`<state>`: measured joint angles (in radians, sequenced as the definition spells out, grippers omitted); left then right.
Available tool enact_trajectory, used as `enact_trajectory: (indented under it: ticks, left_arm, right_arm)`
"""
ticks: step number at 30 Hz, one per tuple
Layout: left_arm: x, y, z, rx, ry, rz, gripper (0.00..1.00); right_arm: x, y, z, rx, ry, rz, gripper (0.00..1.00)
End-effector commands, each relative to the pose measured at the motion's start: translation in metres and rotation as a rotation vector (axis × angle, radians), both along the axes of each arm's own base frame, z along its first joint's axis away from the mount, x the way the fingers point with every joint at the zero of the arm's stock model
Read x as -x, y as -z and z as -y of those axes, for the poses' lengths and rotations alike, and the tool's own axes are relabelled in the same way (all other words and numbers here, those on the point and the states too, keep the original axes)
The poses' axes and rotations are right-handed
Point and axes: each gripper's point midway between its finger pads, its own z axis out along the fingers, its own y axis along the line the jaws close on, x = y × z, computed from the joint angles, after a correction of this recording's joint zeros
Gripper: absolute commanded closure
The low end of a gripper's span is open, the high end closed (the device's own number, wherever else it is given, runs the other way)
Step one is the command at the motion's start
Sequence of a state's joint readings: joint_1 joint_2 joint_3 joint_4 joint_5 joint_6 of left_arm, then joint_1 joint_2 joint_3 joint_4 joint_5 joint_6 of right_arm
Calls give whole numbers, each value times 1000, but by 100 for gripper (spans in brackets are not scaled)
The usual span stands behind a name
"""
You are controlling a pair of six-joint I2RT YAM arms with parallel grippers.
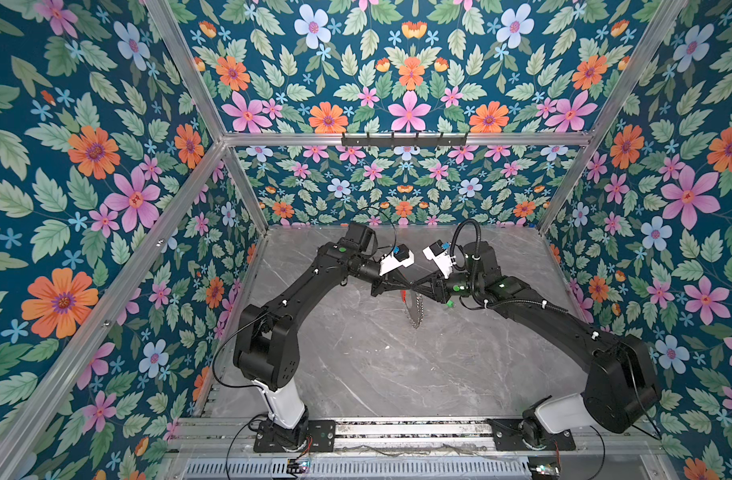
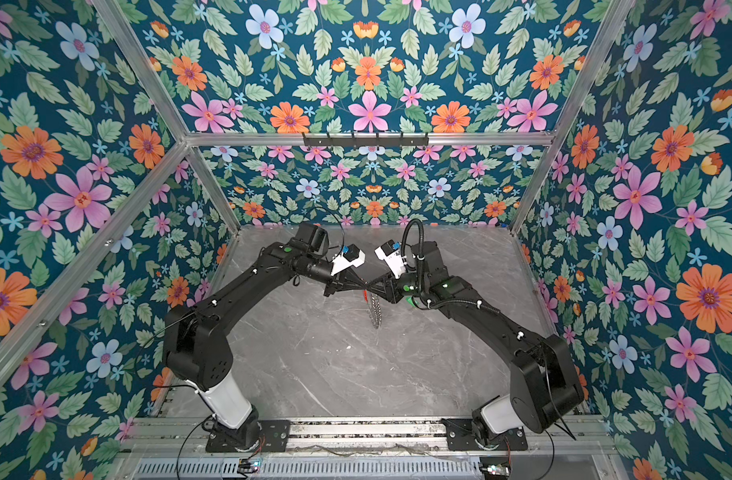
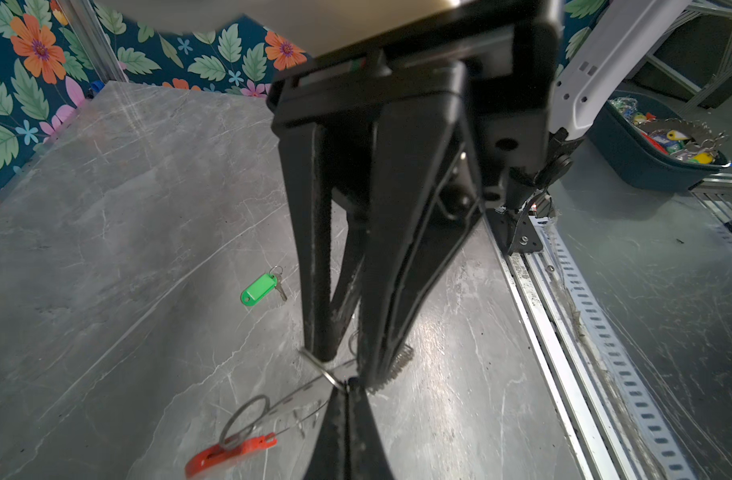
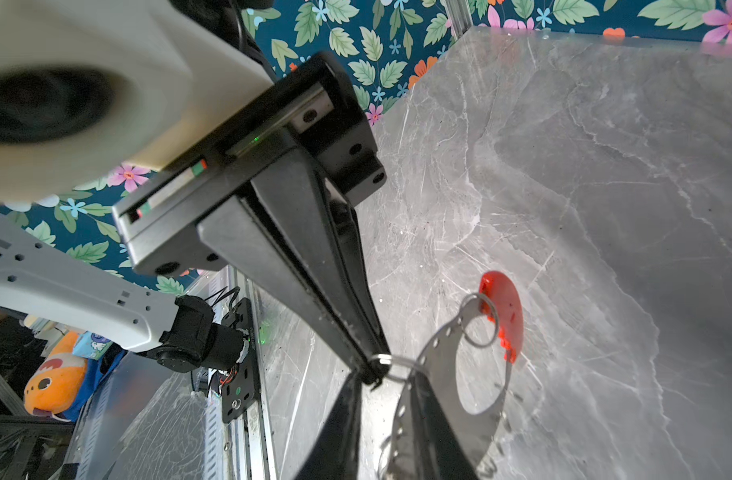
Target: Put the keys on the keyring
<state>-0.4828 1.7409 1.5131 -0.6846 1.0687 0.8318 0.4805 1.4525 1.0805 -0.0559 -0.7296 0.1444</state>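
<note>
Keyring (image 1: 414,311) is held up edge-on over the middle of the tabletop (image 1: 356,365), right where the two arms meet. In both top views it hangs below the fingertips as a thin grey sliver. We can't tell if its lower edge touches the tabletop.

Left fingers (image 3: 397,270): pressed together, pinching a small silver loop on the hoop's edge. In the left wrist view we see the loop run out from the tips.

Right fingers (image 4: 314,270): part open, with a small gap between them. Their tips sit at the same silver loop (image 4: 383,358), tip to tip with the left pair. They are not clamped on the loop.

Red segment (image 4: 505,316) caps one part of the rim, with a larger wire ring (image 4: 478,320) hooked through the band just beside it.

Green key (image 3: 258,289) lies flat on the tabletop, slightly toward the right edge from centre and near the right arm's wrist. It is apart from the keyring and from both sets of fingers.

Beyond the rail at the near edge we see a dark blue bin (image 3: 647,166) with more coloured tags in it.
</note>
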Motion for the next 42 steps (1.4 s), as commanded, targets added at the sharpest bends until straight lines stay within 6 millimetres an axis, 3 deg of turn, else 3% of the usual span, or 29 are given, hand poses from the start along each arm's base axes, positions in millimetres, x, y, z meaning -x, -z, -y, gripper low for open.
enact_trajectory:
  ticks: [1,5,12,27,36,42]
  left_arm:
    - [10,-5,-2,12,39,-20,100]
    - [11,-6,-3,6,42,-22,100]
    - [12,-7,-2,4,56,-39,100]
    - [6,-5,-1,-15,51,-30,100]
    - [5,-7,-3,-7,48,-32,100]
    - [5,-7,-3,-4,49,-37,100]
  right_arm:
    - [-5,-2,5,26,31,54,68]
    - [-5,-5,7,35,38,76,60]
    - [-3,-6,-4,10,-26,37,59]
    - [7,-9,-10,-50,-60,20,78]
    - [10,-8,-10,-55,-56,23,84]
    - [11,-10,-14,-57,-56,36,96]
